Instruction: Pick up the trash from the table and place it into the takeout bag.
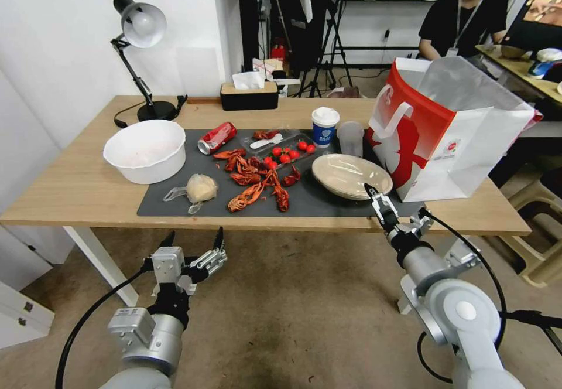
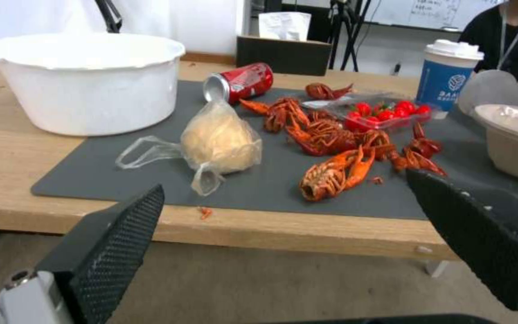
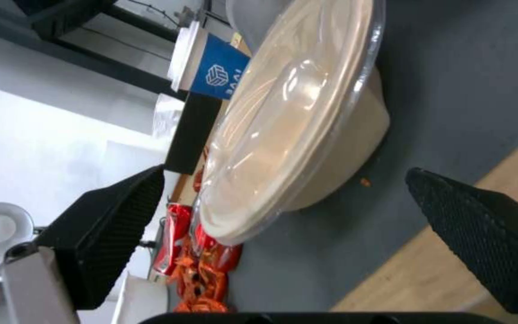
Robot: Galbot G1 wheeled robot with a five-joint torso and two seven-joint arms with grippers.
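Observation:
On the light-wood table [image 1: 70,190], a dark grey mat [image 1: 328,204] holds the trash. A beige oval dish [image 1: 350,175] [image 3: 295,112] with a clear lid lies next to the red and white takeout bag [image 1: 445,125]. Behind the dish stand a blue lidded paper cup [image 1: 324,125] [image 2: 448,76] and a clear plastic cup [image 1: 350,137]. A red soda can [image 1: 216,137] [image 2: 241,83] lies on its side. The clear bag with a pale lump [image 1: 199,188] [image 2: 220,139] sits near the mat's front. My right gripper [image 1: 374,197] [image 3: 283,175] is open at the dish's near rim. My left gripper [image 1: 195,234] [image 2: 284,182] hangs open in front of the table's front edge.
A big white bowl [image 1: 143,149] stands at the left of the mat. Red crayfish shells [image 1: 254,178] and a clear tray of tomatoes [image 1: 287,153] fill the mat's middle. A desk lamp [image 1: 140,26] and a tissue box [image 1: 249,93] stand at the back edge. Stools [image 1: 544,225] sit to the right.

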